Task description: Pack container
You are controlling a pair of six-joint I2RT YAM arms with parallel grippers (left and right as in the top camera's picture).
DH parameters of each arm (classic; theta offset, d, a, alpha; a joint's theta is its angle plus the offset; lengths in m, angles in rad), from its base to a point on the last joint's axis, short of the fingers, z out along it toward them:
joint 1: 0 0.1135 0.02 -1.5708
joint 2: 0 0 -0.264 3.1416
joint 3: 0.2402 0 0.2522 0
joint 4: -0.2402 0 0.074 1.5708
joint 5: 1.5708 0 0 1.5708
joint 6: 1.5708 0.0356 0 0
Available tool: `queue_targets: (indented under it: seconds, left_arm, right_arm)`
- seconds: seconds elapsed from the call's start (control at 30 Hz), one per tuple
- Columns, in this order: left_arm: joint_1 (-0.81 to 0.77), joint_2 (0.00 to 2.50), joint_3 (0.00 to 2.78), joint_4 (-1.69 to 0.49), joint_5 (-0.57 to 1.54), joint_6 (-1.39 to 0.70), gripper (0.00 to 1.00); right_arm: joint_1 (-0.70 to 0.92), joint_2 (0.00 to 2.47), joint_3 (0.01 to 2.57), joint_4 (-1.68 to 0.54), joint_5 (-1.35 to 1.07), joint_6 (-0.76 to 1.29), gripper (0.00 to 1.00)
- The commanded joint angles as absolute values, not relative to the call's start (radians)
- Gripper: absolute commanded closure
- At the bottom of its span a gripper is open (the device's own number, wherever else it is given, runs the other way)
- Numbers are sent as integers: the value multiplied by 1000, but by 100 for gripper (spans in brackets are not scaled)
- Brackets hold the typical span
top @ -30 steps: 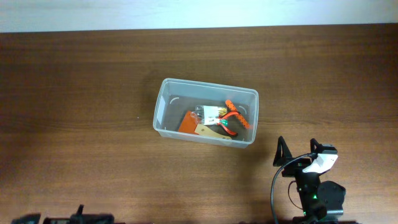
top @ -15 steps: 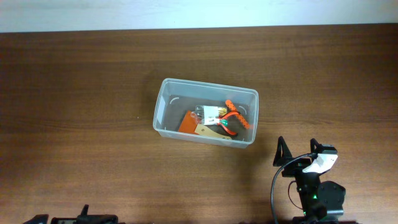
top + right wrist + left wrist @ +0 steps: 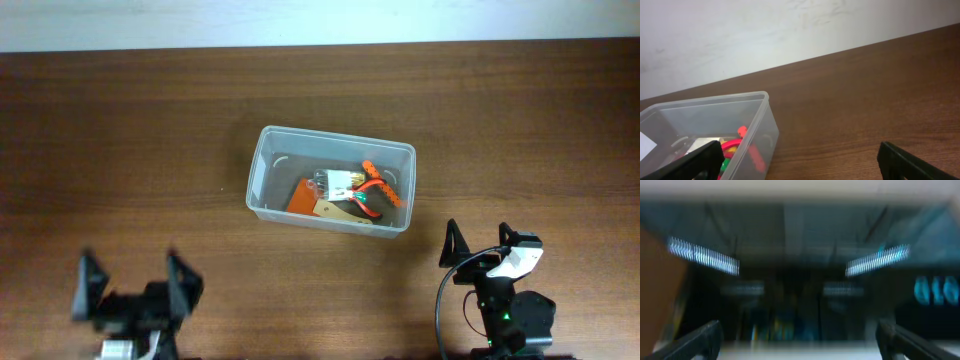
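- Container (image 3: 275, 170), a clear shallow plastic bin, is sitting near the middle of a dark wooden tabletop (image 3: 120, 130), seen from above.
- Its long axis is running left to right across the overhead view and tilting slightly, so the right end is lying a little closer to the robot.
- Small items are lying inside it toward the right half: an orange card (image 3: 303, 196), a clear packet and something with red-orange handles (image 3: 375, 188). Their exact kind is too small to tell.
- Nothing loose is showing on the tabletop outside the bin.
- Right claw (image 3: 482, 250) is hovering just beyond the container's near right corner with its fingers spread wide, gripping nothing.
- The right wrist view is looking past that corner, with the bin wall (image 3: 760, 120) filling the lower left.
- Left claw (image 3: 136, 290) is hanging near the front edge of the tabletop, well apart from the container and off to its left. Its fingers are also standing wide and holding nothing.
- The left wrist view is smearing into blur and is not showing the bin.
- The container is lying ahead of both claws, away from the robot, and the right arm is clearly the nearer one.
- Any reach to the bin is probably falling to the right arm, coming at the short right end.
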State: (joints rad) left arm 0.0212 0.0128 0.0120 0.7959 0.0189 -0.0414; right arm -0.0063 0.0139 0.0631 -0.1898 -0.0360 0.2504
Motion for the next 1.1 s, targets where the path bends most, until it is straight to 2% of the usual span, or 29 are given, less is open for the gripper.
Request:
queue_targets:
  seconds: [0.0,0.23,0.67,1.07]
  left_arm:
    - [23,6,8,660,19,-29,1]
    - [1,5,8,344,19,-29,1]
    - [0,5,9,-87,18,-29,1]
    - [0,5,9,-82,11,-29,1]
  right_arm:
    - [-13,3,55,-189,-45,240,1]
    - [-12,3,55,-189,-45,240,1]
    - [-13,3,55,-189,-45,240,1]
    - [-12,4,55,-189,-45,240,1]
